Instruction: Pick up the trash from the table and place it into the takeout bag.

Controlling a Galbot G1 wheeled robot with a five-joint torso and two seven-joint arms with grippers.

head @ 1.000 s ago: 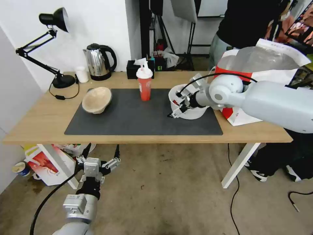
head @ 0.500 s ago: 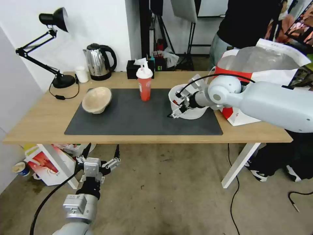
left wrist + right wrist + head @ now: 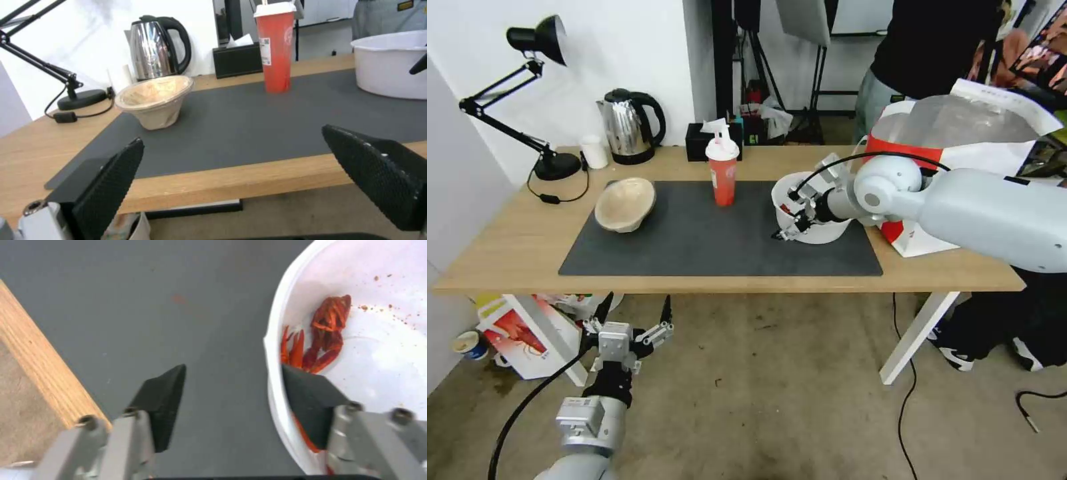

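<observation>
- The long light-wood bench (image 3: 514, 247) with white legs carries a large dark grey rectangular mat (image 3: 707, 243) across its middle.
- The large white-and-red insulated takeout bag (image 3: 960, 127) with silver foil lining stands open at the bench's right end, just beyond the mat's right edge; what lies inside it cannot be made out.
- The wide white plastic bowl (image 3: 827, 230) sits on the right part of the mat, near the bag. Red crayfish shell scraps (image 3: 327, 333) and red specks lie against its inner wall.
- The right pincer (image 3: 790, 223) is at the bowl's near-left rim, its jaws open and straddling the wall: one black pad (image 3: 311, 403) inside the bowl, the other over the mat outside. Whether a pad touches the rim cannot be told.
- The beige pulp bowl (image 3: 625, 203) lies tilted on the mat's far-left corner, its mouth turned up and leftward; nothing can be made out inside.
- The tall red drink cup (image 3: 722, 175) with white lid and straw stands upright at the mat's far middle, well apart from both bowls.
- The left pincer (image 3: 627, 337) is held level in front of the bench's near edge on the left, over the floor, jaws spread wide and holding nothing.
</observation>
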